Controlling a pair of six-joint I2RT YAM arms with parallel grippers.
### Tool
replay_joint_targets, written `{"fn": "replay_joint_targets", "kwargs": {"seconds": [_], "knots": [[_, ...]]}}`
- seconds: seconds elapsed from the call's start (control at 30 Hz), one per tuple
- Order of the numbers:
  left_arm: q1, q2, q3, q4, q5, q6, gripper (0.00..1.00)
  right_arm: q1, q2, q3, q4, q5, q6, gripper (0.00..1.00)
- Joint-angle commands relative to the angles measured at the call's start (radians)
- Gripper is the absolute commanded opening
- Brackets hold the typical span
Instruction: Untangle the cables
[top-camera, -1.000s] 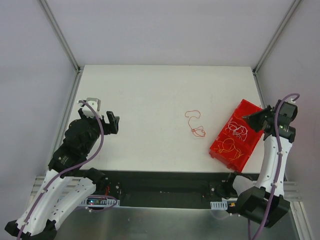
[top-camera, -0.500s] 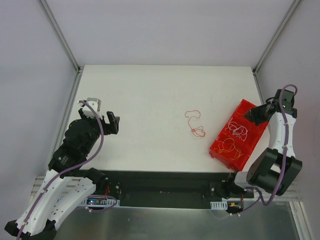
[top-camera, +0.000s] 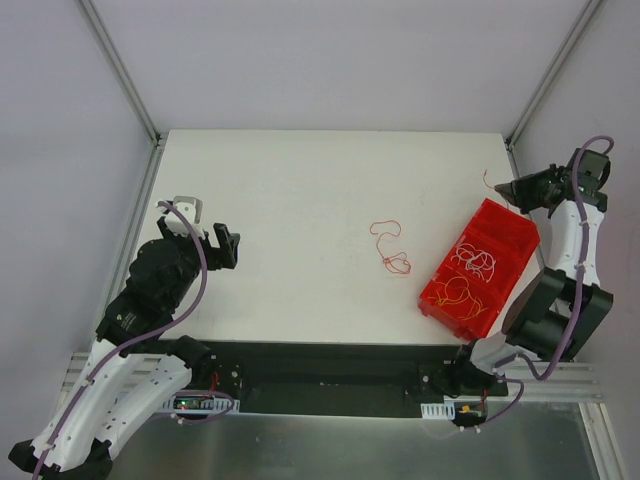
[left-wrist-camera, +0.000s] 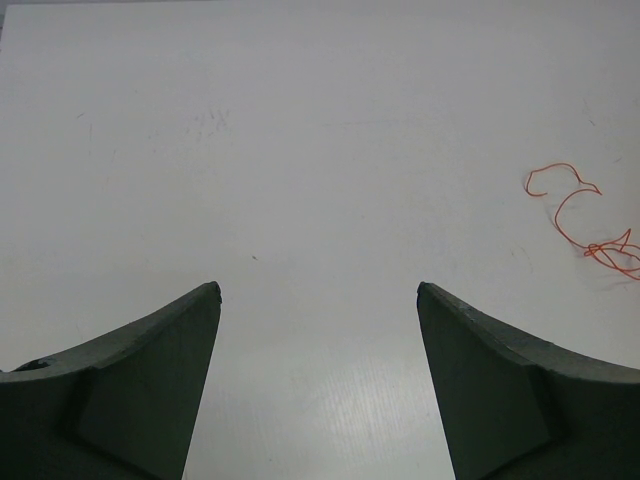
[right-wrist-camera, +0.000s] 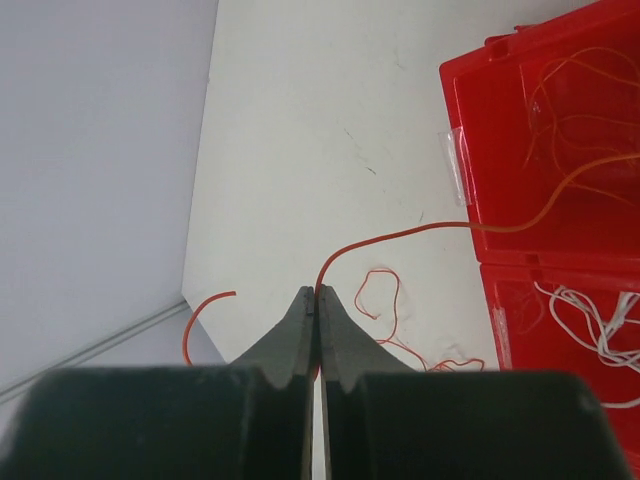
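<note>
Cables, top view: lying tangled in red bin; loose cable resting on table. Left wrist: left gripper hanging wide apart, empty. Right wrist: right gripper pinching red-orange cable trailing from bin; thin strand risking slipping, or dragging tangle out.
</note>
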Motion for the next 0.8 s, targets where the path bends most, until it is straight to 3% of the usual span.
{"fn": "replay_joint_targets", "kwargs": {"seconds": [0.0,0.5,0.77], "knots": [[-0.008,0.003,0.000,0.036,0.005,-0.003,0.79,-0.006,0.065,0.020,0.077,-0.073,0.054,0.01],[-0.008,0.008,0.000,0.036,0.005,-0.003,0.79,-0.055,0.185,-0.054,0.143,-0.107,0.053,0.01],[-0.007,0.009,0.002,0.036,-0.001,-0.001,0.79,-0.067,0.257,0.011,-0.082,0.232,-0.194,0.01]]}}
